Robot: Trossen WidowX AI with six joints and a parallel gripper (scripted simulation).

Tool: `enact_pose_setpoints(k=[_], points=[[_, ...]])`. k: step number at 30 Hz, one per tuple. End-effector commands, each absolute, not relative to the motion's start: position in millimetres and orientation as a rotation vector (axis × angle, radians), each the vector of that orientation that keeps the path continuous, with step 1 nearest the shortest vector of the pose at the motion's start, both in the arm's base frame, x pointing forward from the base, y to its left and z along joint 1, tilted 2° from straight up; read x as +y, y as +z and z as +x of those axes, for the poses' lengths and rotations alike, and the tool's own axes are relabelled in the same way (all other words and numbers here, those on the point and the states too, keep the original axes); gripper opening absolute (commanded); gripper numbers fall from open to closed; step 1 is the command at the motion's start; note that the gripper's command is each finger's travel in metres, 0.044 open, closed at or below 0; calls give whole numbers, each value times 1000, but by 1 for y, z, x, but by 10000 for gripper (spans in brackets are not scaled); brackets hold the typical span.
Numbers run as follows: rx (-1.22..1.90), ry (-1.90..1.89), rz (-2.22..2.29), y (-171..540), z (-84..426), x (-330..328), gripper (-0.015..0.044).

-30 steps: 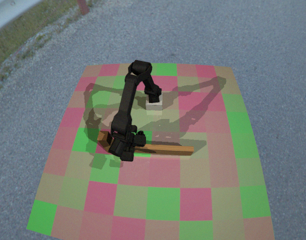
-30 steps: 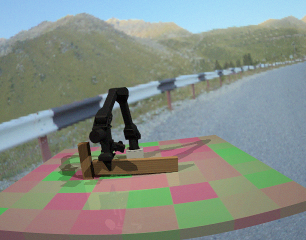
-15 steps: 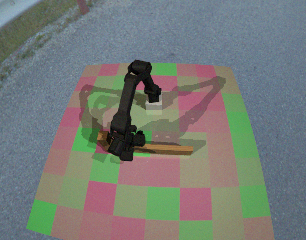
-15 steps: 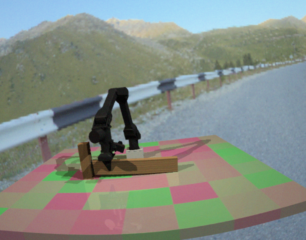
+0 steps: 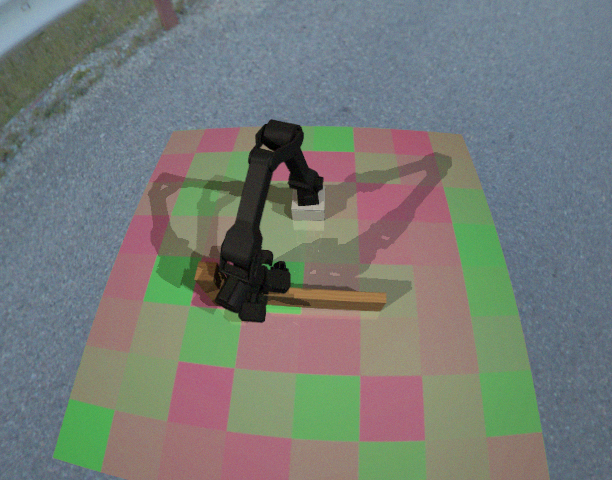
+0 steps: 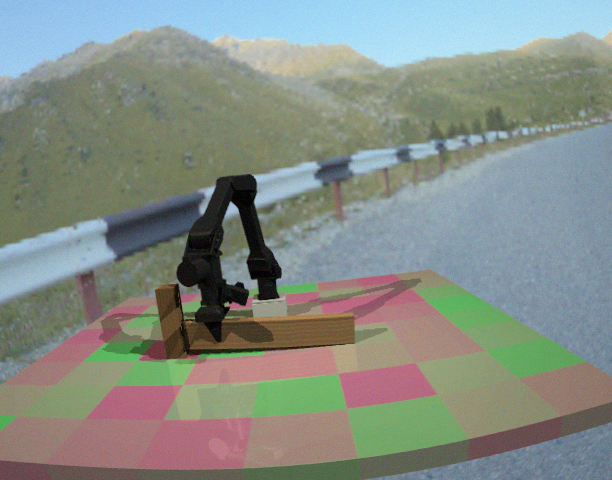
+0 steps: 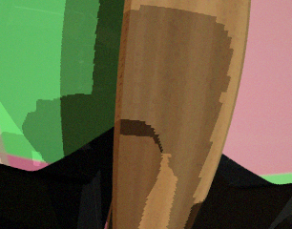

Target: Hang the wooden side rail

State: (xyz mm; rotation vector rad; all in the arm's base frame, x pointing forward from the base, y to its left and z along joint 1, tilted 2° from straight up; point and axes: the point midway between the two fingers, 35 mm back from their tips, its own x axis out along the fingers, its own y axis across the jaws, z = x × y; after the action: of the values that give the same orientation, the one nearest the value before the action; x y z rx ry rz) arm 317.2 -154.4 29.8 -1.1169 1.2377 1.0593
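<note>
Brown wooden rail [image 5: 342, 298] [image 6: 296, 330] [image 7: 175, 72], straight, striped grain | on edge, partly shadowed | gripper [image 5: 252, 304] [image 6: 217, 338] clamped around rail

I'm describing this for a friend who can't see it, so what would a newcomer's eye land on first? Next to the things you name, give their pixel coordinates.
Probably the black robot arm [image 5: 250, 193] [image 6: 249, 222], bent high over a pink, green and tan checkered table [image 5: 327, 403] [image 6: 301, 395]. Next, the long wooden rail [image 5: 342, 299] [image 6: 296, 330] [image 7: 175, 86], gripped in the arm's hand [image 6: 217, 335] near the upright wooden post [image 5: 206, 272] [image 6: 169, 320]. Behind, in the exterior view, a striped guardrail [image 6: 151, 224] runs below green mountains [image 6: 166, 103].
</note>
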Motion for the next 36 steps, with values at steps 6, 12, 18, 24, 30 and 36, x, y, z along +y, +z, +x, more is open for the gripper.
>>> enact_pose_setpoints(k=[6, 12, 18, 24, 30, 36], points=[[1238, 1056, -1126, 33, 318, -157, 0], [1238, 1056, -1126, 33, 318, -157, 0], [1238, 1056, -1126, 33, 318, -158, 0], [1238, 1056, -1126, 34, 319, -158, 0], [1238, 1056, -1126, 33, 319, -158, 0], [1238, 1056, -1126, 32, 319, -158, 0]])
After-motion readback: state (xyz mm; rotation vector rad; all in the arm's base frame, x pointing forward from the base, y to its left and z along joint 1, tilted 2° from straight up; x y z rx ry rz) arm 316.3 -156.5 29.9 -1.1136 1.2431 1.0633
